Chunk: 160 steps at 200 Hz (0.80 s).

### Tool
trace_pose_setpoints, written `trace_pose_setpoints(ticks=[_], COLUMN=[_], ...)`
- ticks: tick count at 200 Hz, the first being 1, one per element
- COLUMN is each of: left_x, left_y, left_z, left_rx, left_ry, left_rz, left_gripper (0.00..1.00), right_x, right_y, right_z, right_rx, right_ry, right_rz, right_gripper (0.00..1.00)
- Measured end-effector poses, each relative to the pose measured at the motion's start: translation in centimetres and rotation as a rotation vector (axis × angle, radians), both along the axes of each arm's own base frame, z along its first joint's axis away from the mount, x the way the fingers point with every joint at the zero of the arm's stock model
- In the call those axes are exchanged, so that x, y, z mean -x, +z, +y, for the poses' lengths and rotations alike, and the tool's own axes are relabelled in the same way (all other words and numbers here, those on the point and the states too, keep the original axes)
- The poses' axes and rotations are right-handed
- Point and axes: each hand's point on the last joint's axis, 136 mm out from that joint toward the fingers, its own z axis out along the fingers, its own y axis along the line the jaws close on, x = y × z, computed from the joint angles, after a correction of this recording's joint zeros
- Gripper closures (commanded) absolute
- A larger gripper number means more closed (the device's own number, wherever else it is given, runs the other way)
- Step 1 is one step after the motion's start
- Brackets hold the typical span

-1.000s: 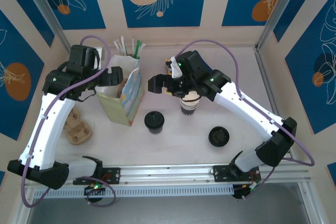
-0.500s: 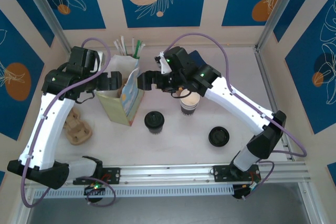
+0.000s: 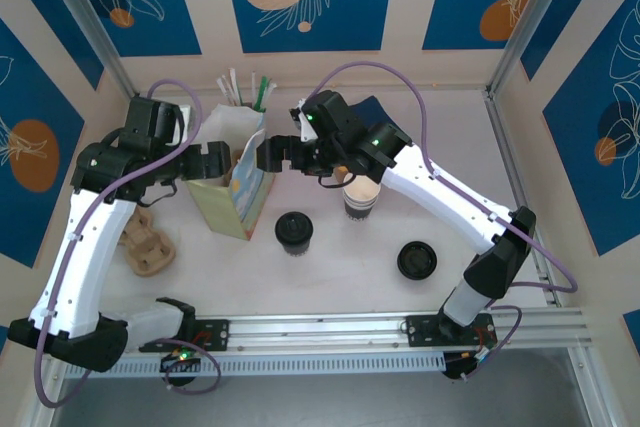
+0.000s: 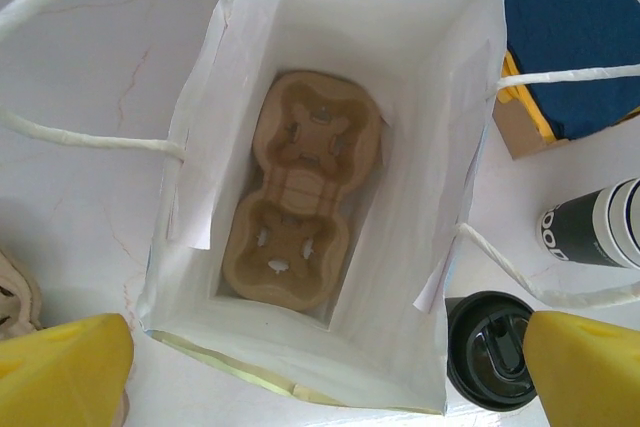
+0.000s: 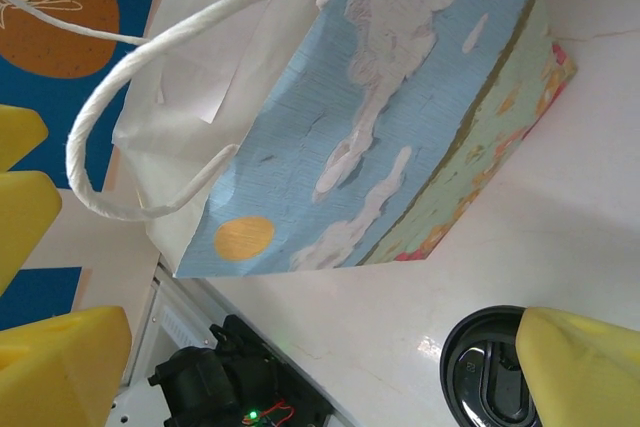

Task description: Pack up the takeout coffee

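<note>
I see left pincer [image 3: 224,163] spread over the bag [image 3: 236,192], right pincer [image 3: 264,155] spread beside it. The coffee [image 3: 294,230] stands just beside the bag.

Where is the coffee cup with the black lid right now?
In the top view the takeout coffee stands just right of the paper bag and left of the striped cup, near the middle.

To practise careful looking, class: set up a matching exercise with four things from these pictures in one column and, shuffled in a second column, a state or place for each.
Column one
1 takeout coffee
2 striped cup
3 loose black lid
4 paper bag

Column two
A holds a cardboard carrier
B upright, white rim, no lid
C lies flat, farthest right
D lidded, beside the bag

Pairs: 1-D, 2-B, 3-C, 4-A
</note>
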Motion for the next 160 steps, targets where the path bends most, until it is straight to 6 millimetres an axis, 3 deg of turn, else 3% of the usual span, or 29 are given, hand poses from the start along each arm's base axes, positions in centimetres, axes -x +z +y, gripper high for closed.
trace_pose_setpoints(ticks=[78,160], left_x=[0.7,1.6], left_y=[-0.2,0.1], left_z=[0.6,4.5], left_rx=[-0.012,-0.18], left_ry=[0.024,0.14], left_rz=[0.013,0.021], left_gripper=[0.0,0.14], right_x=[0.1,-0.4], right_y=[0.8,1.1], right_z=[-0.2,-0.8], right_rx=[-0.001,-0.031], right_ry=[0.012,0.068], right_rz=[-0.015,-0.001], right_gripper=[0.01,0.01])
